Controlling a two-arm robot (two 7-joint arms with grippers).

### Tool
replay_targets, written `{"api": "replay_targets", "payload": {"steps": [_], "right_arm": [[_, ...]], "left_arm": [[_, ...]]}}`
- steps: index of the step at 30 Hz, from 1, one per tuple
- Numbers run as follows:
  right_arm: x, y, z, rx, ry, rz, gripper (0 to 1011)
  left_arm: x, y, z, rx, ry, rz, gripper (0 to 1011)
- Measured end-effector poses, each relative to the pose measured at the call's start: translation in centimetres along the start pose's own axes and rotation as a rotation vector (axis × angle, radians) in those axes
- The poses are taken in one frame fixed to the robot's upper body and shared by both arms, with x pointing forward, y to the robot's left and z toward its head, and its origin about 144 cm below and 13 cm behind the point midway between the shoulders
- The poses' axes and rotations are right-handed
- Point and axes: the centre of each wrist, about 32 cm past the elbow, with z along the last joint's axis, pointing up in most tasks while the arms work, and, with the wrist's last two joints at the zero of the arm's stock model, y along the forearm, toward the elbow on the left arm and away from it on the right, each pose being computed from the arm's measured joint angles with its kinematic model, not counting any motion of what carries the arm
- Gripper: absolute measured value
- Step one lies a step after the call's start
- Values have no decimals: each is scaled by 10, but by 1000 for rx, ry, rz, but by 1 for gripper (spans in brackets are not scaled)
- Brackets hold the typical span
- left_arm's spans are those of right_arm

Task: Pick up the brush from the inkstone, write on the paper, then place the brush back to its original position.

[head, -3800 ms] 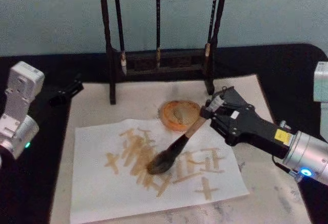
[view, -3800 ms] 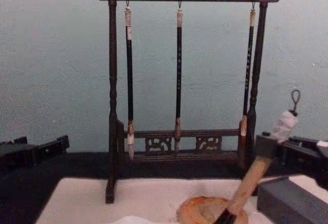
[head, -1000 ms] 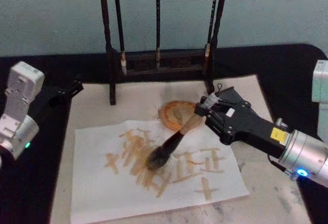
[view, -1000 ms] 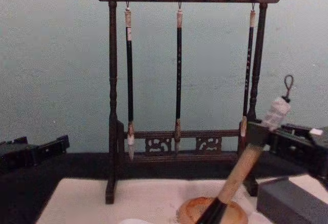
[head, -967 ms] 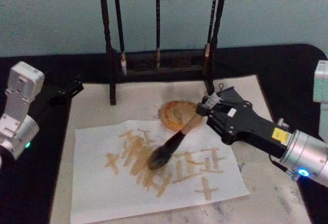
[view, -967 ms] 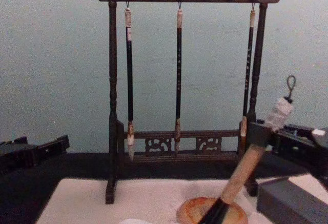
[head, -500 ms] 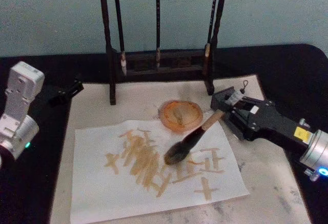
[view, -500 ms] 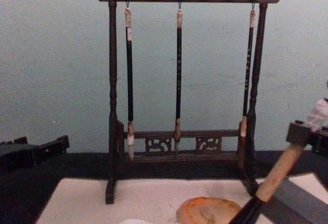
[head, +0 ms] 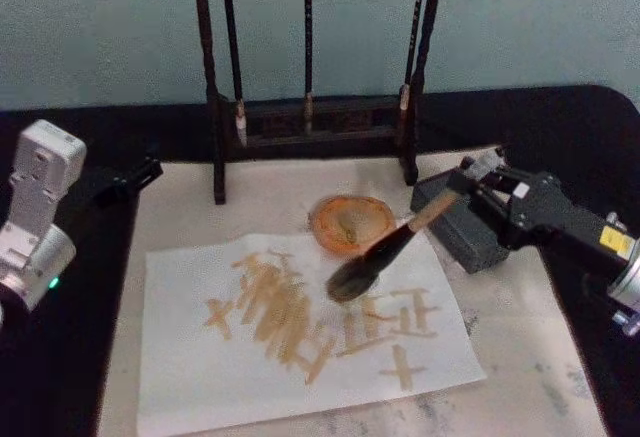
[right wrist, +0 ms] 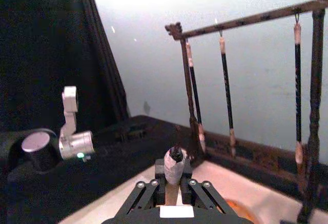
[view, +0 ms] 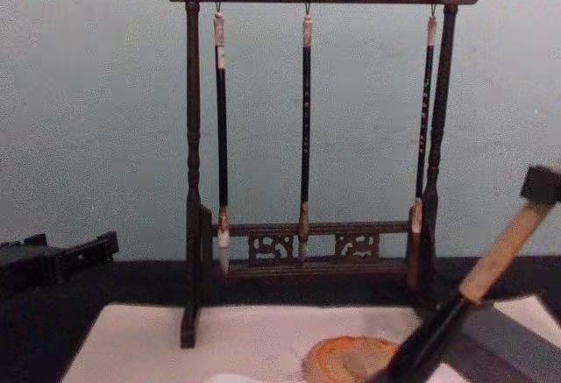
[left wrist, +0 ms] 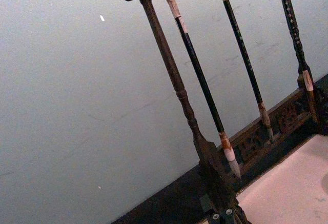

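Over the far edge of the paper (head: pixel 200 382), just in front of the inkstone (head: pixel 350 222), you are carrying the brush (head: pixel 395 240) in the right pincer (head: pixel 462 183). The pincer is clenched on the very top of the pale handle, and the right wrist view is showing that handle end nipped between the two fingers (right wrist: pixel 154 184). The brush is slanting steeply, with its bushy head pointing down toward your left and its handle rising toward your right. Whether the bristles are grazing the sheet or hanging just clear of it, I cannot tell.

Judging by the many tan strokes (head: pixel 285 307) covering the paper, the writing part is looking about finished, and you are probably turning to the return. The next move is calling for a short swing away from you, bringing the brush head over the dish, then lowering it so it rests there before you release.

Your right arm is reaching in from the right side, stretched low across the surface (head: pixel 275 192), with the pincer hanging above the grey block (head: pixel 455 229). Watch the nearby post of the rack (head: pixel 412 107) as you are swinging the handle. Your left arm (head: pixel 40 207) is sitting parked at the left edge, well apart from the work.
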Motion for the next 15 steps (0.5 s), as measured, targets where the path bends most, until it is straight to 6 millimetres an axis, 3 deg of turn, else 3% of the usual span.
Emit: {"api": "replay_targets", "payload": {"steps": [15], "right_arm": [[22,24,13,32,65,34,164]], "left_arm": [[0,0,0,0,0,0,1002]]}}
